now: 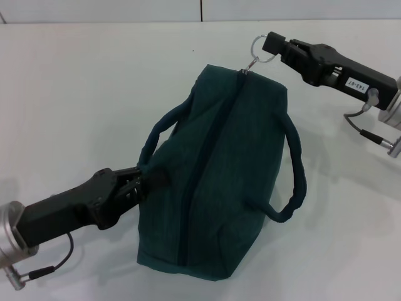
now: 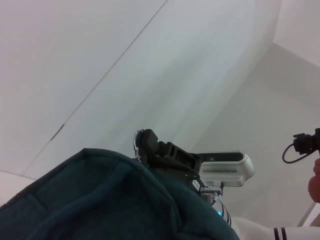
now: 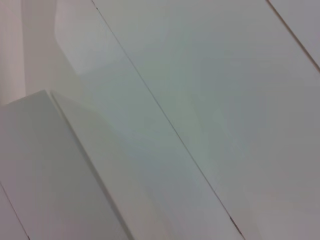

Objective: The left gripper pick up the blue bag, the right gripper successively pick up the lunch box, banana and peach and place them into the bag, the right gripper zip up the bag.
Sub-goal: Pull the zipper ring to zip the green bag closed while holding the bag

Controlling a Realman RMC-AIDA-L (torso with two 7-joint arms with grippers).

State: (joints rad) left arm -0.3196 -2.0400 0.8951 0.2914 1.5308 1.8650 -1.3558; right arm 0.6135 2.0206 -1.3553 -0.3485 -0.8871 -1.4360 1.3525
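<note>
A small white label (image 1: 354, 84) sits on my right arm just behind the end effector; its dark characters look like "143-07", though I can't read them with certainty. Nothing else carries legible text.

Bag (image 1: 219, 169) zipped along the top; contents hidden, so lunch box, banana and peach cannot be seen.

Left gripper (image 1: 139, 182) fingertips buried against the bag's side by the handle (image 1: 161, 132); the grip itself is not visible, though probably closed on fabric.

Both arms cut off by the head view's edges.

Left wrist view: bag (image 2: 100, 200) fills the lower part and runs off the edge, hiding the lower edge of the right gripper (image 2: 150, 147) beyond it.

Right wrist view: blank pale panels only.
</note>
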